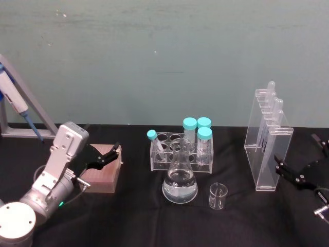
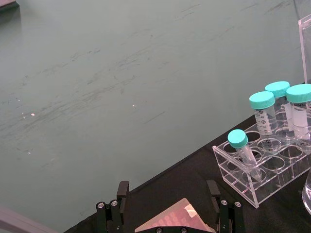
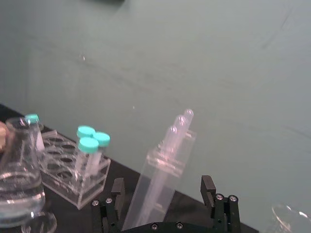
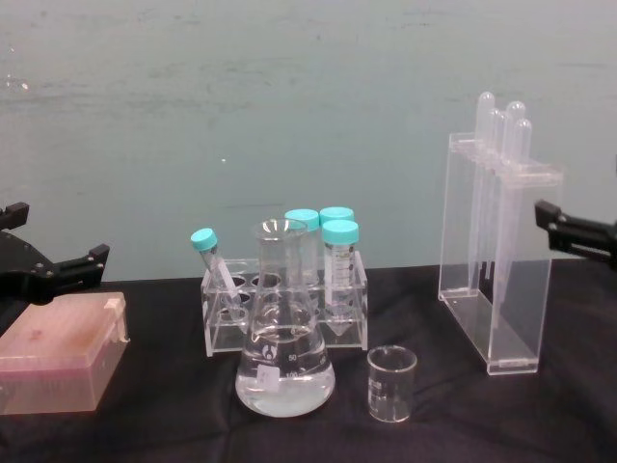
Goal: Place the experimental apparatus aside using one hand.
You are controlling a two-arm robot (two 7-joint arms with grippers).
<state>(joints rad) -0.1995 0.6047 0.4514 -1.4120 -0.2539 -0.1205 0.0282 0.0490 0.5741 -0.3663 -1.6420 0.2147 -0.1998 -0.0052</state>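
One black tabletop (image 1: 133,206) carried the clear labware. Tallest was the single acrylic pipette stand (image 1: 267,149), upright at the robot's right and holding at least three plastic pipettes (image 1: 271,87) with their bulbs up. The right pincer (image 3: 163,182) was spread at the stand's right side, and in the right wrist view the stand stood between its two fingers; whether they touched it could not be told. At the far left lay one pink box (image 1: 103,175), with the left pincer (image 2: 167,189) hanging just above it, its two fingers wide apart. Near the middle stood one clear tube rack (image 1: 159,163) with four teal-capped tubes (image 1: 204,135), three upright at its right end and one leaning at its left. Just in front of the rack stood one graduated conical flask (image 1: 180,177) with clear liquid in its base. One small glass beaker (image 1: 218,196) stood just beside the flask, towards the stand.
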